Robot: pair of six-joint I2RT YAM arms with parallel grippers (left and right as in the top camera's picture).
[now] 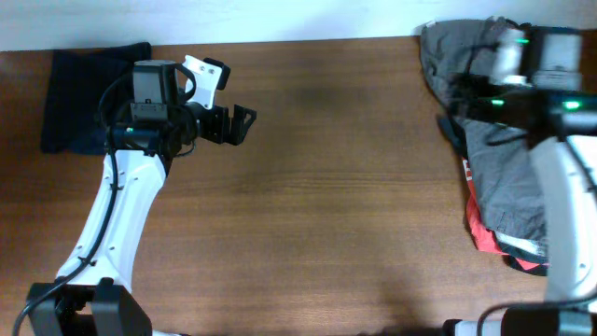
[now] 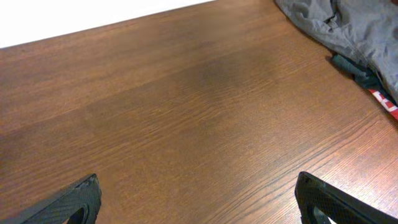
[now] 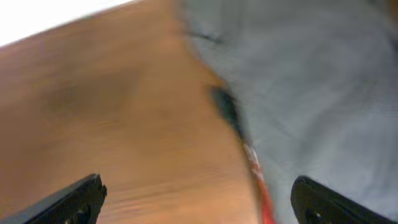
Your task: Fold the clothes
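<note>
The left gripper stands with its jaws spread wide and grips nothing. Its two dark fingertips frame only bare wood in the left wrist view. It hangs over the brown wood-grain table, well apart from the large rumpled grey fabric shirt and on the far side of the tabletop from it.

The right gripper is also fully spread and holds nothing. It sits above the shirt's table-side edge, so one finger lies over wood and the other over grey cloth. The right wrist view is blurred, but neither finger touches the fabric.

The grey shirt lies heaped at the table's right-hand end and reaches up to the far edge. A crumpled red garment with white marks pokes out from under the shirt's near end. A small fold of dark fabric peeks out from beneath the shirt's table-side edge, just beyond the red one. A folded navy fabric garment lies flat at the opposite end of the table from the shirt, against the far edge, with the left arm beside it.

Between the shirt's edge and the left gripper runs a broad stretch of open wood.
</note>
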